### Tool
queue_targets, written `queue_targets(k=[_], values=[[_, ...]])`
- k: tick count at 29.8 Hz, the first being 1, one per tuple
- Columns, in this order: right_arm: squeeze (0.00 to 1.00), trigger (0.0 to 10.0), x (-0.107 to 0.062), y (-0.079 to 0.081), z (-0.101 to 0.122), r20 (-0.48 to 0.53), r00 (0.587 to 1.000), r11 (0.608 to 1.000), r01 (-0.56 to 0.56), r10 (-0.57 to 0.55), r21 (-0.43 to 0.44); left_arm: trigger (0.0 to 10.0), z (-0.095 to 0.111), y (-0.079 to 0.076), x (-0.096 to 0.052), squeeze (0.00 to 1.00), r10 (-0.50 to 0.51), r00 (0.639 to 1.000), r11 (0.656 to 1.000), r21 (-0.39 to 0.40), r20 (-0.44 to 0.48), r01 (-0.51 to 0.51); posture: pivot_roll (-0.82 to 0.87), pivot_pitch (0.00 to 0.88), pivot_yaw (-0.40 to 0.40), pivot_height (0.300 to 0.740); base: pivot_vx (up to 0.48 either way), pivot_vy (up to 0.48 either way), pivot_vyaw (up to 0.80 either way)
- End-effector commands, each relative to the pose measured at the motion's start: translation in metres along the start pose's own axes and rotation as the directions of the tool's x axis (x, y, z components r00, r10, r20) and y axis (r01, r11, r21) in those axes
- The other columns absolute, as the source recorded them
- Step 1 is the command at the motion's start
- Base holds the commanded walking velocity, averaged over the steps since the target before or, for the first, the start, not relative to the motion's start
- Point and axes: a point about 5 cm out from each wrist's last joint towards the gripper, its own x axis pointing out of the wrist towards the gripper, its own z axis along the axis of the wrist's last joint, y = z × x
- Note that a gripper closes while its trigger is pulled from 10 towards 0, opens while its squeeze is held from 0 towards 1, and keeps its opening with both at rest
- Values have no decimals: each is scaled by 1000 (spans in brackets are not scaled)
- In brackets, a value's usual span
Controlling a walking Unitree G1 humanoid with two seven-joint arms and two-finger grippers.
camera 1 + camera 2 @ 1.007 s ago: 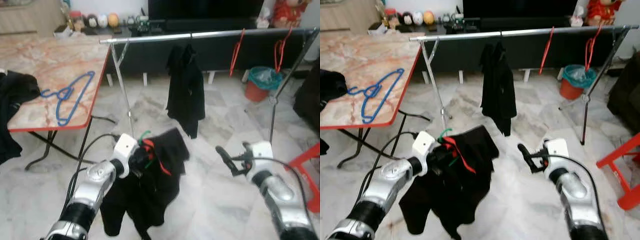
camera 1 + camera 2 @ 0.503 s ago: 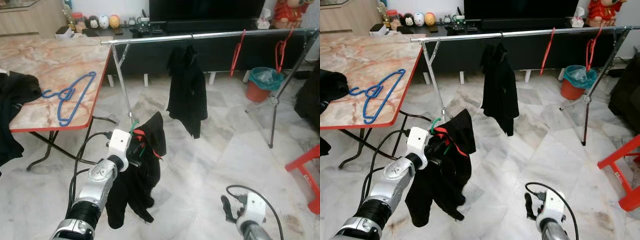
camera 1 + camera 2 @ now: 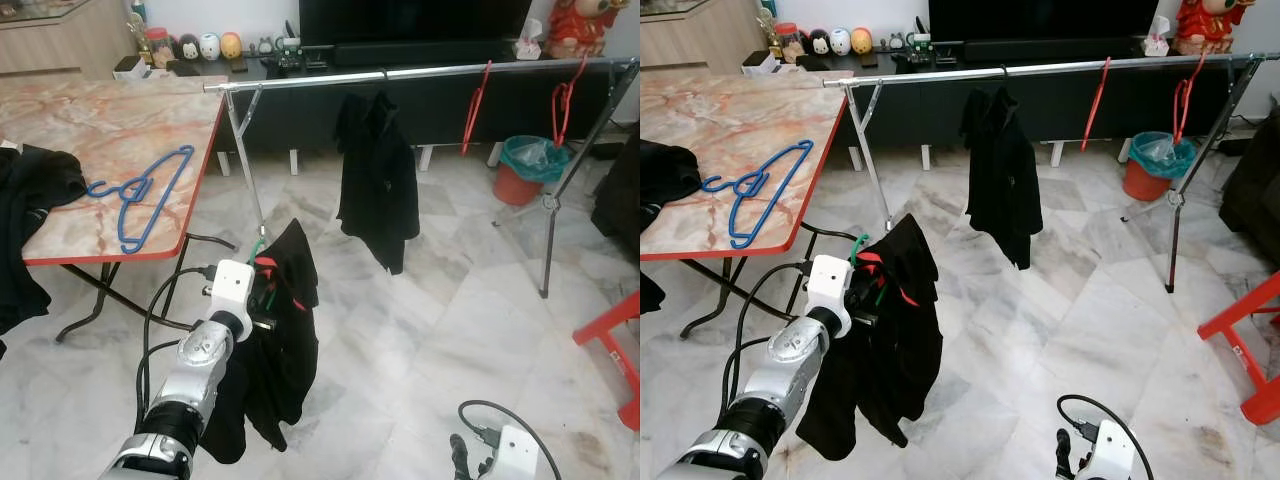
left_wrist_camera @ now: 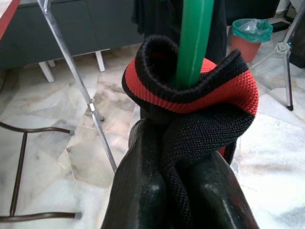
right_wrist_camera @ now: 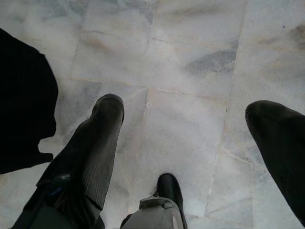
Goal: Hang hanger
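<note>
Left gripper (image 4: 178, 186) clenches the green hanger (image 4: 193, 43) through the black shirt (image 3: 285, 350), held up near the rack (image 3: 420, 72). Right gripper (image 5: 190, 138) hangs low, fingers spread wide over the floor (image 5: 190, 57).

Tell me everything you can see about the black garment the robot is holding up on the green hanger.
The black garment looks like a knitted top with a red-trimmed collar. It hangs limp and bunched from a green hanger, whose stem rises through the collar. The left pincer is shut on the fabric just under the collar, holding it off the marble floor, in front of the metal clothes rail and beside the table.
</note>
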Motion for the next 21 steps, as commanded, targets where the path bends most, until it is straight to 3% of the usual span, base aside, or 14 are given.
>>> queue_targets(k=[1,12,15,21], values=[[0,10000,-1,-2,-5,-15,1000,999,15,-14,34,10000,10,3,4,0,7,999,1000,19,43,-8,-6,0,35,740,0,0,0],[0,10000,0,-7,0,-7,999,994,51,-51,100,10000,15,5,7,0,15,998,1000,26,57,-16,-6,0,39,740,22,0,0],[0,10000,0,-7,-1,-16,999,990,50,-48,129,10000,16,6,8,0,17,998,999,27,56,-19,-6,0,39,740,0,0,-800],[0,10000,0,-8,0,-7,999,995,43,-43,91,10000,16,5,9,0,18,998,1000,24,54,-20,-9,3,34,740,254,0,-230]])
